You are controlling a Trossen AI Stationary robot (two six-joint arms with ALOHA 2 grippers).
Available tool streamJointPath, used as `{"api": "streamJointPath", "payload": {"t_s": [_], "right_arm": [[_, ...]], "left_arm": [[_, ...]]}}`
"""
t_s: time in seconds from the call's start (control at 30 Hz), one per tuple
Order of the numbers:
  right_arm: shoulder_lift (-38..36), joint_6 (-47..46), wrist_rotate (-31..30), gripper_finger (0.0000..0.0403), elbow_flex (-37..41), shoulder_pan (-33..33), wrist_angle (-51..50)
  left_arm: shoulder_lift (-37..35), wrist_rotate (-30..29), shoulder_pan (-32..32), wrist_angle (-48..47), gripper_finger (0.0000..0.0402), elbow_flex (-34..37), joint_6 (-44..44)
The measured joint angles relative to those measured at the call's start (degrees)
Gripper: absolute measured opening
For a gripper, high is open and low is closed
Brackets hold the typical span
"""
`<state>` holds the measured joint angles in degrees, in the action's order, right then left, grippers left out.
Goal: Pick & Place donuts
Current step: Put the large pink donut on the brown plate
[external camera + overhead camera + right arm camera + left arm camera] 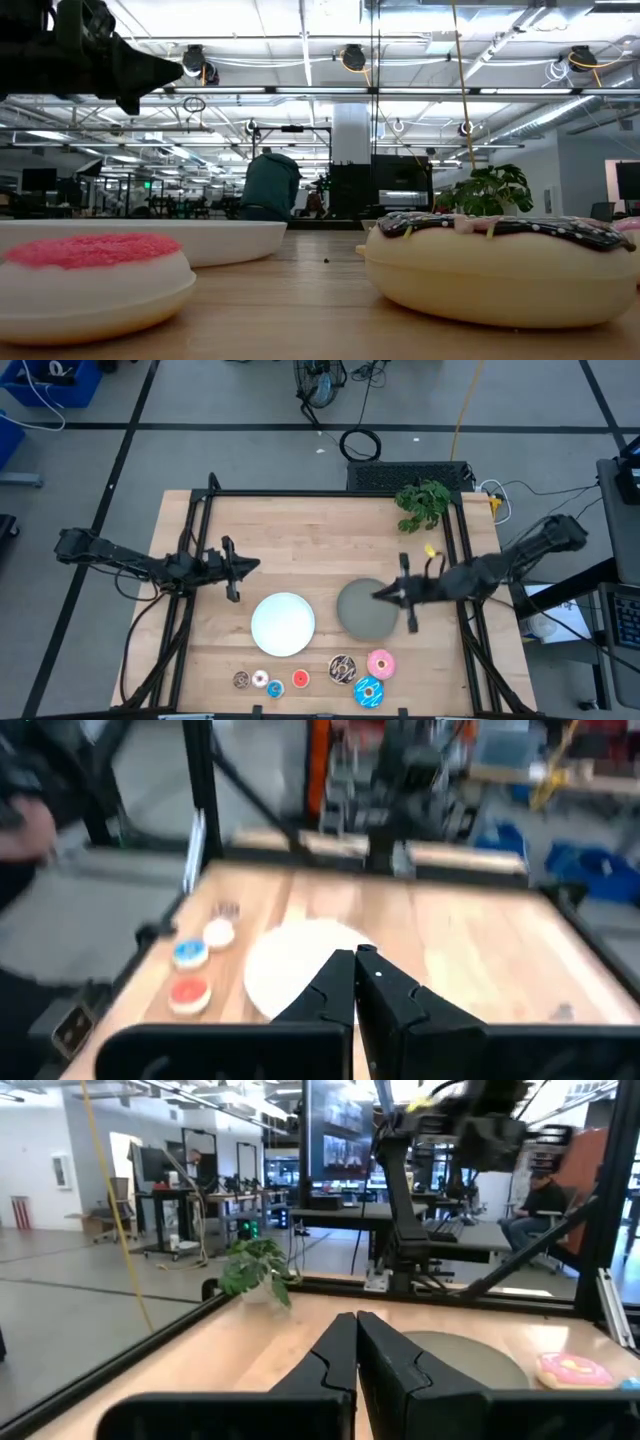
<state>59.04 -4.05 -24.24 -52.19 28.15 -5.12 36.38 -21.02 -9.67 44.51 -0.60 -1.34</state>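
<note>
The donuts lie in a row near the table's near edge. The mini ones are brown [241,679], white [260,679], blue [274,688] and red [300,679]. The larger ones are sprinkled chocolate [342,669], pink [380,663] and blue [368,692]. My left gripper [240,568] [357,1325] is shut and hovers left of centre, beyond the white plate [283,623]. My right gripper [385,595] [354,960] is shut above the far edge of the grey plate [365,615]. The right wrist view shows the mini donuts [189,953] beside the white plate [300,965]. The low view shows the red mini donut [90,280] and the chocolate donut [500,265] up close.
A small green plant [423,502] stands at the table's far right corner, with a small yellow thing [430,549] near it. Black frame rails [195,560] run along the table's left, far and right sides. Bare wood lies between the plates and the far edge.
</note>
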Motion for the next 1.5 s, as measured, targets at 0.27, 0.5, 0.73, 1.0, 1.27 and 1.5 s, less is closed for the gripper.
{"api": "streamJointPath", "payload": {"t_s": [0.27,0.5,0.73,1.0,1.27,1.5], "right_arm": [[17.95,-10.59,-18.45,0.0000,-22.42,14.28,-21.35],[27.04,-19.54,-21.92,0.0017,-26.31,18.98,-23.51],[29.25,-37.62,-10.11,0.0042,-28.98,18.97,-32.06],[34.09,-44.76,2.45,0.0017,-37.82,12.45,-52.44],[44.67,-50.35,12.66,0.0001,-40.17,9.32,-56.26],[47.79,-50.92,12.74,0.0012,-40.15,9.80,-58.86]], "left_arm": [[0.00,0.35,-0.07,0.13,0.0017,0.00,0.41],[0.00,0.15,-0.07,2.05,0.0017,0.00,0.17],[0.00,-2.31,-0.07,1.14,0.0017,0.00,1.08],[0.00,-2.62,-0.07,-0.36,0.0017,0.00,1.25],[0.00,-2.60,-0.07,-3.94,0.0017,0.00,-0.16],[0.00,-3.26,0.04,-3.31,0.0017,0.00,-4.54]]}}
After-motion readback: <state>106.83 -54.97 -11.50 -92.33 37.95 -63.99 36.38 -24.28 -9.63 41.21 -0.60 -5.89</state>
